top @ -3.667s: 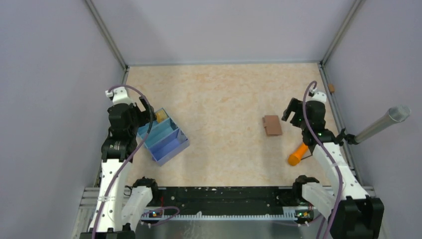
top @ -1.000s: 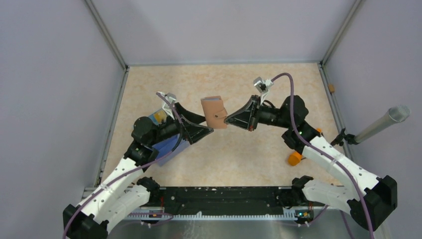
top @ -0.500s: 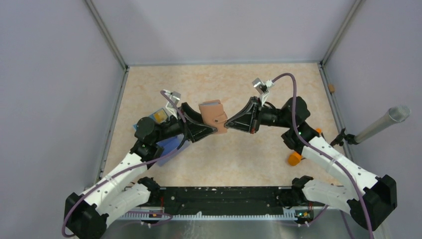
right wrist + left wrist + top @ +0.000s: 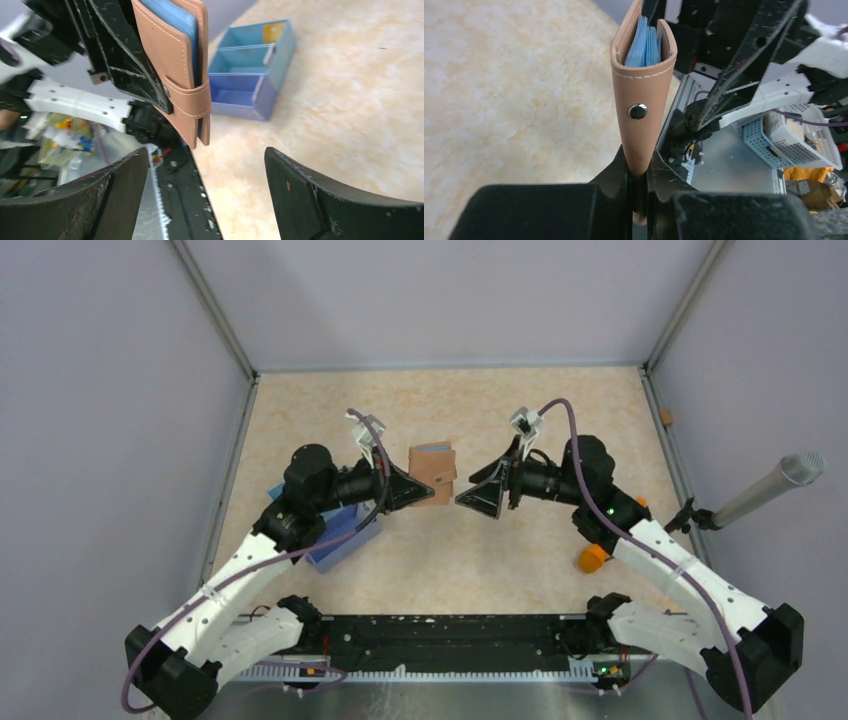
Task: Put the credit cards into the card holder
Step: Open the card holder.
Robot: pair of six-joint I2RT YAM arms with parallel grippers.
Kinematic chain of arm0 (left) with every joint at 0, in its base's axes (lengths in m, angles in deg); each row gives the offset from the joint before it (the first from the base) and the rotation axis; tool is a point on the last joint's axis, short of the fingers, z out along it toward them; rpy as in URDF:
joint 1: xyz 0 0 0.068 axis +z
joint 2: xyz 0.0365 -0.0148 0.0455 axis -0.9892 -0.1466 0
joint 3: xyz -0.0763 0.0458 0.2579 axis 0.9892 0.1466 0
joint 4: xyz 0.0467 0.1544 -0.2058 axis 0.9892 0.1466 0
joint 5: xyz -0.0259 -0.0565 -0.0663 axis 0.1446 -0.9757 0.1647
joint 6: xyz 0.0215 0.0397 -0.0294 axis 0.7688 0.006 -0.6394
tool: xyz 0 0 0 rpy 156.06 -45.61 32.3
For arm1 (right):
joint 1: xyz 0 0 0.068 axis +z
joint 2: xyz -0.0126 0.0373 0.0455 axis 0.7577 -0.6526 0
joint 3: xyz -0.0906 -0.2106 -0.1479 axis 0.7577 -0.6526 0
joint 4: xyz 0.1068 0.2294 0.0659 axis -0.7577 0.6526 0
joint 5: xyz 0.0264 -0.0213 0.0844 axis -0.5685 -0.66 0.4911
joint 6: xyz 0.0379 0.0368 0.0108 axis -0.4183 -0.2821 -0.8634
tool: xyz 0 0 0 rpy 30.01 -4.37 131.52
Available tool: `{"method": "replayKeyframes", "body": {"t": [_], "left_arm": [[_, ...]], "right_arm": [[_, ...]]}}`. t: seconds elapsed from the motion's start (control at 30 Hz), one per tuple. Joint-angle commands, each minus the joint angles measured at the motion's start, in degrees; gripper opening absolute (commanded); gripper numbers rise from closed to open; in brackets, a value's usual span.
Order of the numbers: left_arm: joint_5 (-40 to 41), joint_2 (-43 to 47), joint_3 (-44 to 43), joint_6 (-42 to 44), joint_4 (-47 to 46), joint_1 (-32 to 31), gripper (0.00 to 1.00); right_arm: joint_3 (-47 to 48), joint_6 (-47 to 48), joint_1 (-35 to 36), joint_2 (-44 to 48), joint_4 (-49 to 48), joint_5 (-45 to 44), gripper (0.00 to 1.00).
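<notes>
A: Card holder [image 4: 433,472], position?
B: Held above the surface [image 4: 500,570], upright, blue cards [image 4: 644,42] inside. Left pincer [image 4: 638,172] clamps one end.
A: Right pincer [image 4: 468,499]?
B: Spread wide, just beside the holder, not touching. Blue box [image 4: 345,540] beneath left arm.

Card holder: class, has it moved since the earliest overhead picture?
Yes. The card holder has gone leftward, away from the table's right rail, and now sits clamped in the left claw.
</notes>
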State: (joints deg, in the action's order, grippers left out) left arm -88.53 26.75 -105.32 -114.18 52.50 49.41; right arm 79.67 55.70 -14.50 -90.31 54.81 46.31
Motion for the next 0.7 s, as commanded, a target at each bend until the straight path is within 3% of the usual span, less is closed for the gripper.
{"method": "replayKeyframes", "body": {"t": [0.0, 0.3, 0.43, 0.67], "left_arm": [[0.5, -5.6, -7.8, 13.4, 23.1, 0.6, 0.0], [-14.0, -18.1, -16.7, 27.7, 41.3, 1.0, 0.0], [-17.9, -18.9, -16.0, 27.7, 40.3, 1.0, 0.0], [-25.1, -15.7, -13.0, 25.4, 34.3, 1.0, 0.0]], "right_arm": [[3.9, 11.0, -0.4, 2.7, 11.2, -9.2, 0.84], [9.1, 16.5, 1.7, -3.1, 15.9, 1.6, 0.64], [10.4, 16.0, 2.1, -6.9, 15.5, 8.6, 0.55], [11.1, 17.3, 2.1, -10.6, 17.4, 15.0, 0.5]]}}
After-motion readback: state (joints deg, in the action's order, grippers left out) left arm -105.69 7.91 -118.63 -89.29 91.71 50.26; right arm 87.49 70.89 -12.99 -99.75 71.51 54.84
